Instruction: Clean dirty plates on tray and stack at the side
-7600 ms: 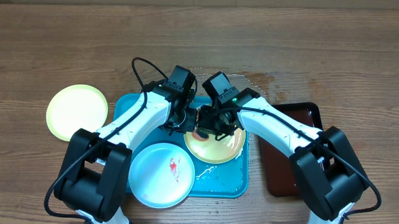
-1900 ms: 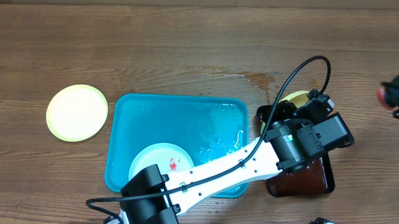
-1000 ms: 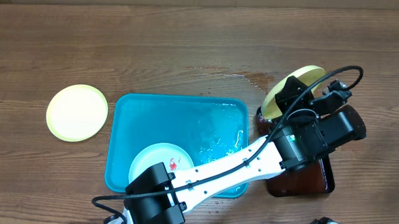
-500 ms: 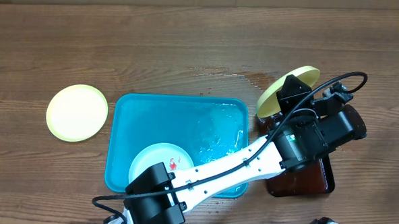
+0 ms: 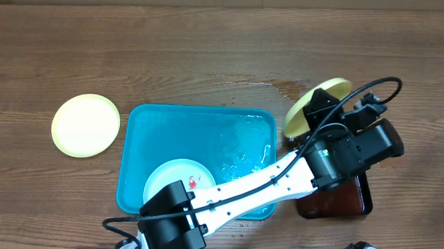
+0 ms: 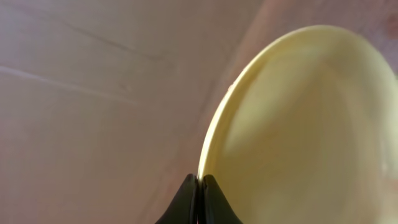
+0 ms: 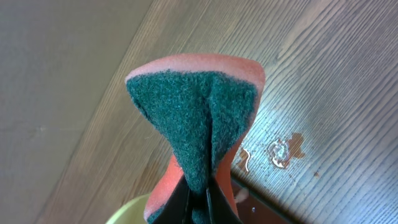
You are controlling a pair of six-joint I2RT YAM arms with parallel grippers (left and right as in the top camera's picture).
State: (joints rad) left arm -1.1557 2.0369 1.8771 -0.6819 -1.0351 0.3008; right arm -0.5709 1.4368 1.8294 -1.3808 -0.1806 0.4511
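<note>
The yellow-green plate (image 5: 313, 104), seemingly wiped clean, hangs tilted above the brown tray's (image 5: 354, 201) far end, rim pinched in my left gripper (image 6: 198, 190), my right gripper (image 7: 198, 194) clenched on the sponge (image 7: 193, 106); next I must carry it across onto the lone plate (image 5: 85, 124) at left.

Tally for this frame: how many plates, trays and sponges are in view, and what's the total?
Plates: 3 - flat yellow-green plate, pale blue plate in the turquoise tray, tilted yellow-green plate in the left claw
Trays: 2 - turquoise tray, dark brown tray
Sponges: 1 - sponge in the right claw
Total: 6
</note>
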